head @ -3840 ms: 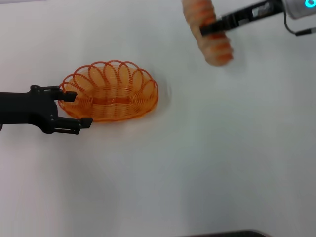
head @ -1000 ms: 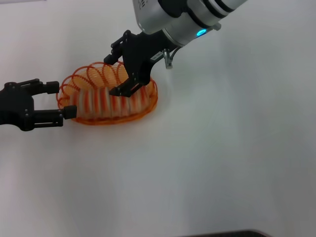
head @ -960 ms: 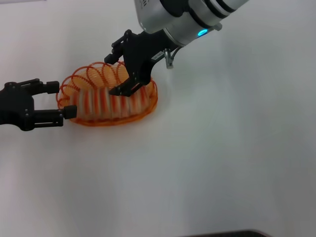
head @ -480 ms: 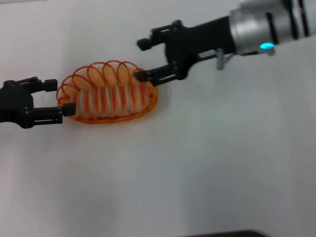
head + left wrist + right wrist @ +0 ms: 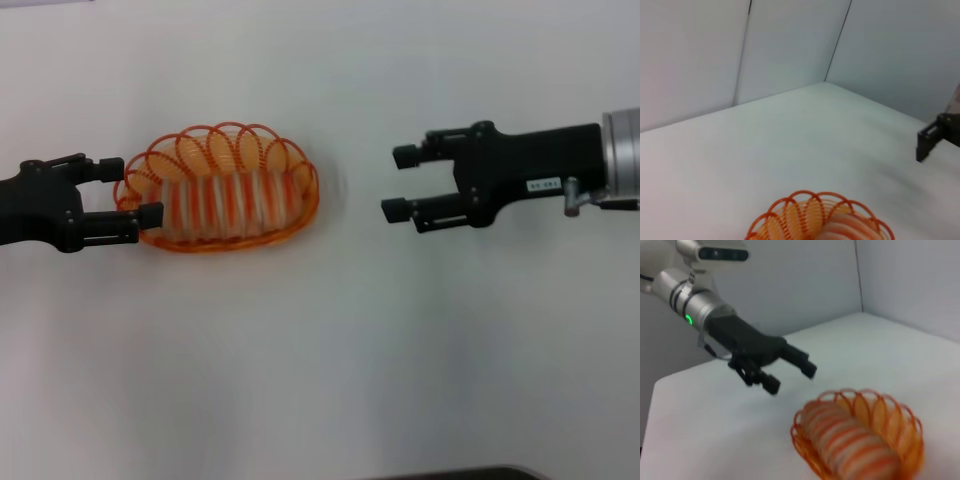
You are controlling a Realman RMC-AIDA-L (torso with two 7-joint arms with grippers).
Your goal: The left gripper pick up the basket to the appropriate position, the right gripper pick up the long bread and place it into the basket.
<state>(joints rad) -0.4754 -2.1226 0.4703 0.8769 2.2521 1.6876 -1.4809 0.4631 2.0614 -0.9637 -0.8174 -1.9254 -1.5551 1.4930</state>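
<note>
Head view: the long bread (image 5: pixel 222 203) lies inside the basket (image 5: pixel 300 170) on the white table (image 5: pixel 330 360). The left gripper (image 5: pixel 128 189), fingers spread, hovers at the basket's left end; the right gripper (image 5: pixel 402 183), parted and empty, hovers well apart to the right.

Left wrist view: basket rim (image 5: pixel 805 196), white table (image 5: pixel 765 145), grey wall panels (image 5: pixel 790 45); right gripper's fingertip (image 5: pixel 929 142) far off.

Right wrist view: long bread (image 5: pixel 852 442) in the basket (image 5: pixel 890 410); left gripper (image 5: pixel 790 374) just beside it, fingers apart.

Head camera looks down; both wrist cameras share the basket (image 5: pixel 220 186)
</note>
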